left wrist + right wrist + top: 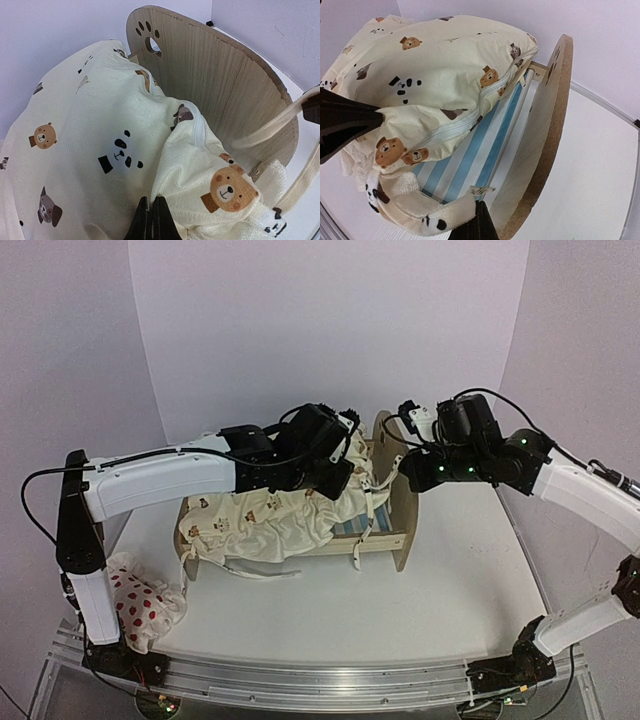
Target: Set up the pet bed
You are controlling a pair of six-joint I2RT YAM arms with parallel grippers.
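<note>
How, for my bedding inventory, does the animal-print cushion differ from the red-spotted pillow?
The cushion shows bears and pandas; the pillow shows red spots. The cushion lies bunched over the pet bed; the pillow sits at the near left corner of the table. The cushion is larger and has ties; none show on the pillow. Both are pale fabric.

**A robotics lab cell**

We read this as a robot test bench; two white arms (160,480) stand bolted to an aluminium rail (320,680) at the near edge of a white table (450,580); plain pale backdrop panels (330,330) (faintly lilac in this light) wall it in; black cables (35,505) loop off the arms.
</note>
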